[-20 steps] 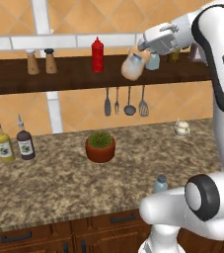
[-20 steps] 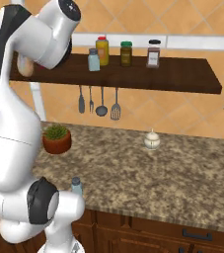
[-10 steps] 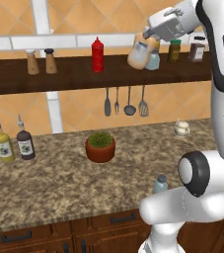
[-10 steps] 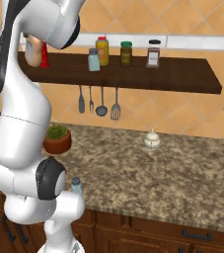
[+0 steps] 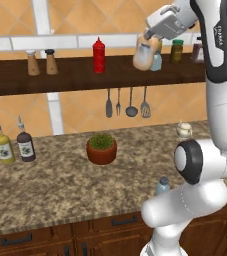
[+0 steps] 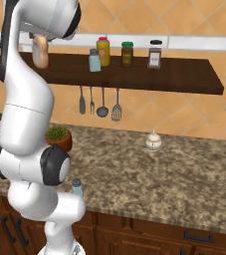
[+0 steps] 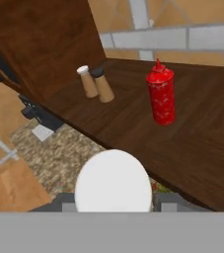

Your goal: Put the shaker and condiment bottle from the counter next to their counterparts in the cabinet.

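One tool (image 5: 152,42) grips condiment bottle (image 5: 143,56); tilted above cabinet (image 5: 75,77).

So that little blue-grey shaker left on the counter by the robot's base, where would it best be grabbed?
Probably around the shaker's straight body, just under its grey cap, coming in from the side. It stands upright near the counter's front edge, apart from other things, so a sideways pinch keeps it level.

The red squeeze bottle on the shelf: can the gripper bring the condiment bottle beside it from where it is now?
Probably yes. The gripper holds the condiment bottle at shelf height, and the shelf board is bare between it and the red squeeze bottle.
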Motion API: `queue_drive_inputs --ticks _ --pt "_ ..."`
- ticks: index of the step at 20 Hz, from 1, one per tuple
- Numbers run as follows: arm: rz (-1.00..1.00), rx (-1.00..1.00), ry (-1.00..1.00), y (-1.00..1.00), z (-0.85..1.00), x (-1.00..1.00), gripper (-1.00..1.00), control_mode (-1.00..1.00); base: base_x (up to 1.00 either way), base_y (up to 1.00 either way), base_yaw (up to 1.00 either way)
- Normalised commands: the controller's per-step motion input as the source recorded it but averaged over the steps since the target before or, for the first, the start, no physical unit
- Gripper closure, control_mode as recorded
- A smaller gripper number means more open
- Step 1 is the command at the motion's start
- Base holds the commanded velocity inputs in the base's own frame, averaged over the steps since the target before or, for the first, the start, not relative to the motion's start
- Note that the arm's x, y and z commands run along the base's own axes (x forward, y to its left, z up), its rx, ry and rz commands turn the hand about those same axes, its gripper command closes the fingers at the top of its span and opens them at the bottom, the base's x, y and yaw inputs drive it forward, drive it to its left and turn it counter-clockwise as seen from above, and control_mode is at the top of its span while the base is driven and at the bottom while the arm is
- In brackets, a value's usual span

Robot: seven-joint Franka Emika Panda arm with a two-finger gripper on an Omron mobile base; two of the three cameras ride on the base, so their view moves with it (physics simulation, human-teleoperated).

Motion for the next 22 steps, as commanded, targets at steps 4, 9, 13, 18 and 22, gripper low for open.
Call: queue_drive_inputs --ticks 4,9,13,18,22 --pt "-0.06 -0.12 0.0 0.12 -0.31 0.19 1.0 -1.0 0.0 0.0 0.0" --pt "-0.02 -0.01 0.0 0.09 -0.11 0.03 1.0 -1.0 0.0 0.0 0.0" --pt "0.0 0.0 0.0 0.01 -0.04 0.27 1.0 -1.0 0.0 0.0 0.0" --pt "-0.01 -0.1 0.0 0.0 -0.33 0.31 1.0 -1.0 0.0 0.0 0.0" --pt "0.0 -0.02 0.0 0.04 -0.09 0.01 1.0 -1.0 0.0 0.0 0.0"
